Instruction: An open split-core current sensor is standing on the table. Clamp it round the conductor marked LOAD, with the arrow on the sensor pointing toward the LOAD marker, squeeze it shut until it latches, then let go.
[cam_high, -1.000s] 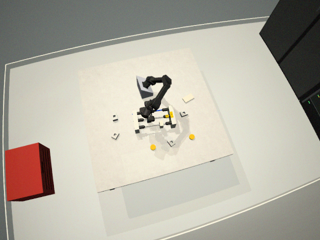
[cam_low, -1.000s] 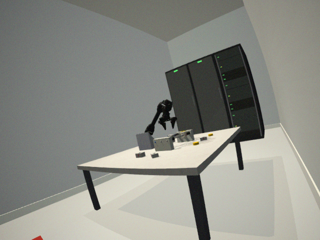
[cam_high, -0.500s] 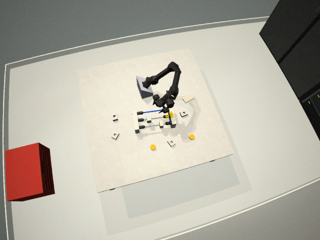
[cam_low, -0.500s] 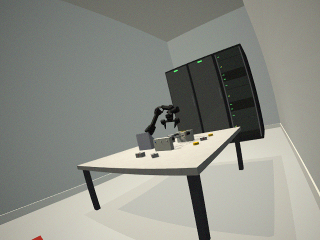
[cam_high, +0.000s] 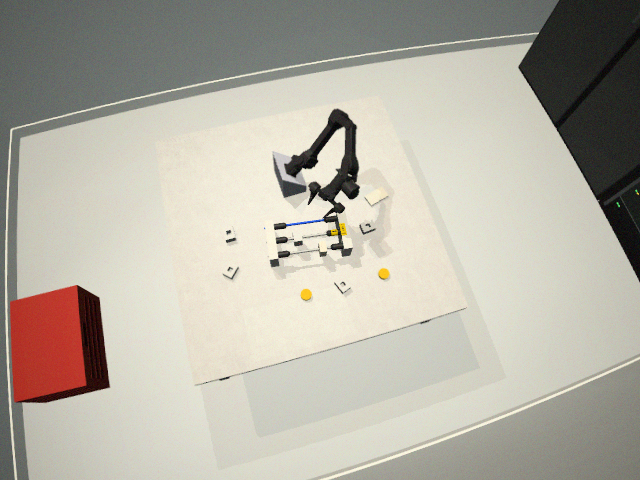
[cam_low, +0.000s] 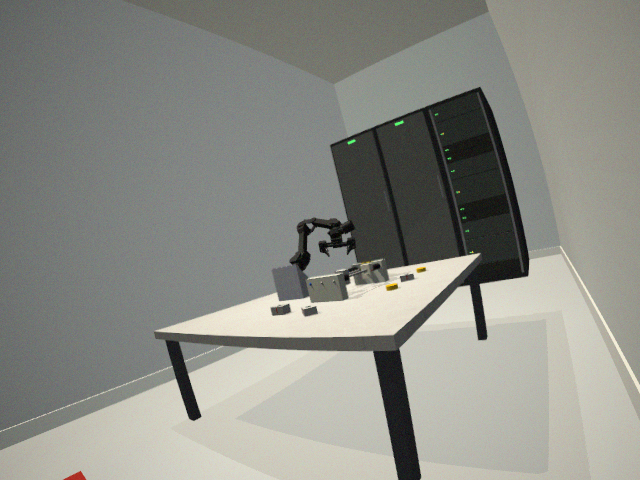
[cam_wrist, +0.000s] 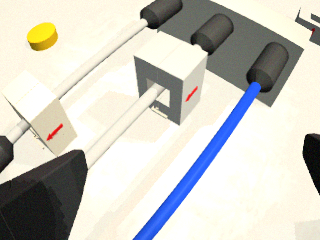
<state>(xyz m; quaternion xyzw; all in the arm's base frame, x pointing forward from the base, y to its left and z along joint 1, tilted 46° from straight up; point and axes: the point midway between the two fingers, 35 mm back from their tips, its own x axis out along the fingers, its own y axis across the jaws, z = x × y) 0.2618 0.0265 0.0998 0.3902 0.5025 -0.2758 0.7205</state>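
A rig (cam_high: 270, 242) (cam_low: 327, 287) holds three parallel conductors. A white split-core sensor (cam_wrist: 170, 83) (cam_high: 298, 238) sits round the middle conductor, a red arrow on its side. That conductor's right end carries a yellow marker (cam_high: 336, 232). A second white sensor (cam_wrist: 40, 114) (cam_high: 323, 249) with a red arrow sits on the front conductor. The blue conductor (cam_wrist: 200, 160) (cam_high: 302, 223) is bare. My gripper (cam_high: 323, 202) (cam_low: 336, 248) (cam_wrist: 198, 154) is open and empty, raised above the rig's right end, apart from both sensors.
Small loose sensors (cam_high: 230, 235) (cam_high: 230, 271) (cam_high: 341, 286) (cam_high: 367, 226) lie around the rig. Two yellow discs (cam_high: 306, 294) (cam_high: 383, 273) lie in front. A grey box (cam_high: 286, 175) and a beige card (cam_high: 376, 196) stand behind. A red box (cam_high: 51, 343) is on the floor.
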